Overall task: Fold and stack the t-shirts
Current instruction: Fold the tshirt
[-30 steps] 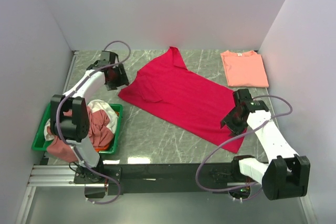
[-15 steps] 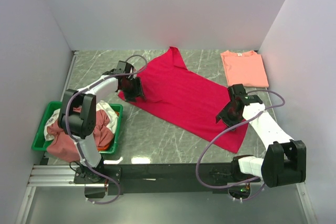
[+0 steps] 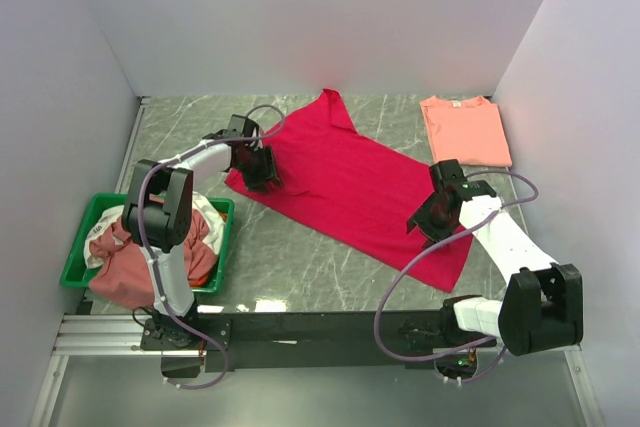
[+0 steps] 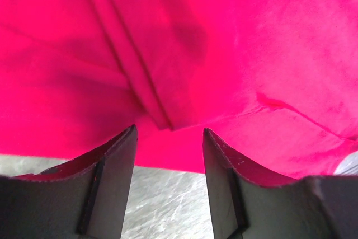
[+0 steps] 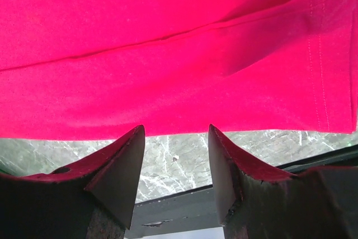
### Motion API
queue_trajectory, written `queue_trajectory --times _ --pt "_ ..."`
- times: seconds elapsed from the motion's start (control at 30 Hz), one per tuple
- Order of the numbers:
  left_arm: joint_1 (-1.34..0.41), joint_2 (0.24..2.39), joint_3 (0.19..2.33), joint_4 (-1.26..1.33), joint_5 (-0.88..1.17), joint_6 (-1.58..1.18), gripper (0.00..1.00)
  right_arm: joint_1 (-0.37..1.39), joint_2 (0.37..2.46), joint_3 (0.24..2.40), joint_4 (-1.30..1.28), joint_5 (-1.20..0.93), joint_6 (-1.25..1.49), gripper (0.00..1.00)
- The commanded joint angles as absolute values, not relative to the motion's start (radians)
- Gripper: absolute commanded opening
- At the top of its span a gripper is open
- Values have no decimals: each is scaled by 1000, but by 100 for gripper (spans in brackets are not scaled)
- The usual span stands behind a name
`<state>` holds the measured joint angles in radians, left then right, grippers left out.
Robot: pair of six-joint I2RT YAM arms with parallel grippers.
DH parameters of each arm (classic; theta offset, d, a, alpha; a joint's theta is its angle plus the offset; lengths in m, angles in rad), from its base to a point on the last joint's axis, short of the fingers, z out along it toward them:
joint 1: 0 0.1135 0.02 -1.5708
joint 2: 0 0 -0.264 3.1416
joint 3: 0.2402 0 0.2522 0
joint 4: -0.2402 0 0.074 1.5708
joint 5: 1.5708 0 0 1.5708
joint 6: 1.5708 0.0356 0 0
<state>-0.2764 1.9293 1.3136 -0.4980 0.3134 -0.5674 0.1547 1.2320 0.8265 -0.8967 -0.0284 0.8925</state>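
Note:
A crimson-red t-shirt (image 3: 345,182) lies spread diagonally across the marble table. It also fills the left wrist view (image 4: 184,54) and the right wrist view (image 5: 168,43). My left gripper (image 3: 262,175) is open at the shirt's left edge, over a folded sleeve. My right gripper (image 3: 428,217) is open over the shirt's right part, near its hem. A salmon-pink t-shirt (image 3: 465,131) lies folded at the back right. More t-shirts, dusty rose, white and orange (image 3: 160,247), are piled in the tray.
A green plastic tray (image 3: 222,247) stands at the near left. White walls close in the table on three sides. A black rail (image 3: 320,327) runs along the near edge.
Both arms have moved inward onto the red shirt. The left gripper came from the table's back left to the shirt's left edge. The right gripper moved slightly left over the hem.

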Motion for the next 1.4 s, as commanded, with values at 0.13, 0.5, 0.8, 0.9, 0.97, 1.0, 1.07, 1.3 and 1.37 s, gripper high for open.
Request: queue_trajectory --times 0.13,0.5,0.8,0.9,0.97,1.0,1.07,1.3,1.37 --pt "-281 1944 1373 -463 347 -581 55 175 1229 824 -873 -26 925 56" --pt "-284 1983 1388 -449 377 -595 40 193 1230 825 -879 -21 936 56" --pt "-291 2002 1431 -466 385 -592 13 198 1230 818 -877 -21 937 56" --pt "-293 2009 1443 -474 391 -594 2 199 1229 818 -880 -21 939 56" --pt "-295 2013 1466 -477 393 -595 1 202 1227 816 -882 -18 940 56" --pt "-298 2020 1489 -480 400 -595 1 199 1226 815 -881 -18 939 56" --pt "-301 2032 1515 -485 410 -595 1 201 1226 815 -881 -20 940 56" --pt "-331 2108 1632 -488 468 -594 1 201 1233 815 -877 -18 937 56" --pt "-342 2134 1654 -494 482 -588 1 202 1236 816 -877 -18 936 56"
